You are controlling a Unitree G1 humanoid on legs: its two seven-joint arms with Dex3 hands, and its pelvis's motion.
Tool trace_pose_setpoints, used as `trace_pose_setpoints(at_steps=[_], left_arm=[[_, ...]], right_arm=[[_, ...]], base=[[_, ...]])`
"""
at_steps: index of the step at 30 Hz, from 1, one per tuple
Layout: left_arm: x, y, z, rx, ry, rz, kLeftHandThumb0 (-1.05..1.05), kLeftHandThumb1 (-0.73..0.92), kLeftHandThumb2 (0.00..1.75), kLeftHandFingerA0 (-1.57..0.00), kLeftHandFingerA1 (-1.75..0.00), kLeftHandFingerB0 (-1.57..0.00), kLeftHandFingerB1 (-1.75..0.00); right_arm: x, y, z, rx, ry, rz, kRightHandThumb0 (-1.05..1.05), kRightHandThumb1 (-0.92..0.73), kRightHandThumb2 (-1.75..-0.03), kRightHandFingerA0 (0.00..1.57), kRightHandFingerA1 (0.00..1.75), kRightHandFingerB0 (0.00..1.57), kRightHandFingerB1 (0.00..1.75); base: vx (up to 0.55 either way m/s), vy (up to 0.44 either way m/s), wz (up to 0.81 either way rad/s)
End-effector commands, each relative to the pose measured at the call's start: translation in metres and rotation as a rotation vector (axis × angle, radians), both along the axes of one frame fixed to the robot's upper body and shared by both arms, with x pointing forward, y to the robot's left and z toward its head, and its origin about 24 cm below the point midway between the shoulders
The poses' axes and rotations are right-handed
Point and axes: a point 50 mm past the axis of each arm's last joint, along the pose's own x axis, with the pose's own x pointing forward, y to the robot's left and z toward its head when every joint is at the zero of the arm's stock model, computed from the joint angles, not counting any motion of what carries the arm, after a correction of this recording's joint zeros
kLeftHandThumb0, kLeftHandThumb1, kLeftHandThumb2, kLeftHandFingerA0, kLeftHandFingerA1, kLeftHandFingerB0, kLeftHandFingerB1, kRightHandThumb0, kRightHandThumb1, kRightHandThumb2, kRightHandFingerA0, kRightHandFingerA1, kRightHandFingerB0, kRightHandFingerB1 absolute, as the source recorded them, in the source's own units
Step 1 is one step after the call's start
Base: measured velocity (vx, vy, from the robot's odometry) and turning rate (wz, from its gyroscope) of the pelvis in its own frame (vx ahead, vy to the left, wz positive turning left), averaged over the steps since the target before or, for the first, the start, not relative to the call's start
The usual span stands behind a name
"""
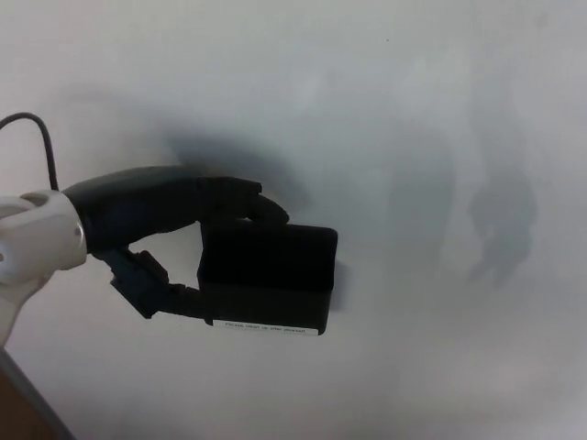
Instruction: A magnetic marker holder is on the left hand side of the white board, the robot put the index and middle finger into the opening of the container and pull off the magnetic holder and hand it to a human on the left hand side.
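Head view: the black rectangular magnetic marker holder [268,277] sits on the smooth whiteboard [413,110] (contents not discernible); the left hand [160,229] has its fingers [240,203] at the holder's top opening, thumb [156,291] against its lower left side, pinching it; a white label strip [266,326] runs along the bottom edge.

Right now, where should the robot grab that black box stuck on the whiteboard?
Best by its open top edge, coming from the left. The magnetic holder is a box with its opening facing up, so fingers can hook over the upper rim and a thumb can press below. The left hand is there, fingers at the top left corner, thumb at the lower left side.
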Motion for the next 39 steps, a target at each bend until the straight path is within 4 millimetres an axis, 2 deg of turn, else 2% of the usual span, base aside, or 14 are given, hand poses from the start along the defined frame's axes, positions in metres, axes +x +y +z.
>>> trace_pose_setpoints(at_steps=[1,15,16,20,24,25,30,31,39], left_arm=[[0.009,-0.001,-0.004,0.036,0.010,0.054,-0.71,0.58,0.58,-0.29,-0.35,-0.23,-0.28],[0.018,-0.010,-0.007,0.019,0.044,0.077,-0.69,0.57,0.58,-0.26,-0.32,-0.23,-0.28],[0.018,-0.011,-0.008,0.017,0.060,0.077,-0.72,0.45,0.81,-0.23,-0.44,-0.16,-0.39],[0.018,-0.012,-0.009,0.031,0.139,0.061,-0.77,0.47,0.86,-0.29,-0.47,-0.18,-0.41],[0.017,-0.011,-0.008,0.084,0.189,0.041,-0.78,0.48,0.85,-0.30,-0.47,-0.24,-0.42],[0.016,-0.010,-0.006,0.103,0.197,0.040,-0.77,0.62,0.60,-0.36,-0.36,-0.28,-0.30],[0.013,-0.006,-0.005,0.129,0.254,0.037,-0.76,0.62,0.59,-0.36,-0.36,-0.29,-0.31],[0.012,-0.006,-0.004,0.137,0.264,0.033,-0.78,0.48,0.85,-0.32,-0.47,-0.25,-0.42],[0.006,0.000,-0.002,0.158,0.370,0.022,-0.75,0.47,0.83,-0.29,-0.46,-0.22,-0.42]], right_arm=[[-0.003,-0.006,0.003,-0.068,-0.014,0.011,-0.61,-0.79,-0.64,0.41,0.46,0.30,0.33],[0.003,-0.006,0.001,-0.011,-0.016,-0.039,-0.61,-0.78,-0.64,0.40,0.43,0.28,0.32],[0.003,-0.007,0.001,-0.006,-0.017,-0.044,-0.62,-0.78,-0.63,0.41,0.43,0.30,0.32],[0.005,-0.006,0.001,-0.005,-0.018,-0.056,-0.62,-0.78,-0.64,0.42,0.43,0.29,0.32],[0.005,-0.006,0.001,-0.003,-0.021,-0.059,-0.62,-0.78,-0.64,0.41,0.43,0.29,0.31],[0.006,-0.007,0.001,0.000,-0.019,-0.063,-0.63,-0.77,-0.63,0.43,0.42,0.30,0.31],[0.006,-0.008,-0.001,0.002,0.000,-0.055,-0.64,-0.78,-0.64,0.43,0.39,0.29,0.30],[0.007,-0.008,0.000,0.008,-0.011,-0.059,-0.62,-0.78,-0.63,0.42,0.41,0.29,0.31],[0.011,-0.007,0.001,0.006,-0.023,-0.068,-0.62,-0.77,-0.64,0.44,0.43,0.31,0.32]], base=[[0.00,0.000,0.00],[0.00,0.000,0.00],[0.00,0.000,0.00],[0.00,0.000,0.00],[0.00,0.000,0.00],[0.00,0.000,0.00],[0.00,0.000,0.00],[0.00,0.000,0.00],[0.00,0.000,0.00]])
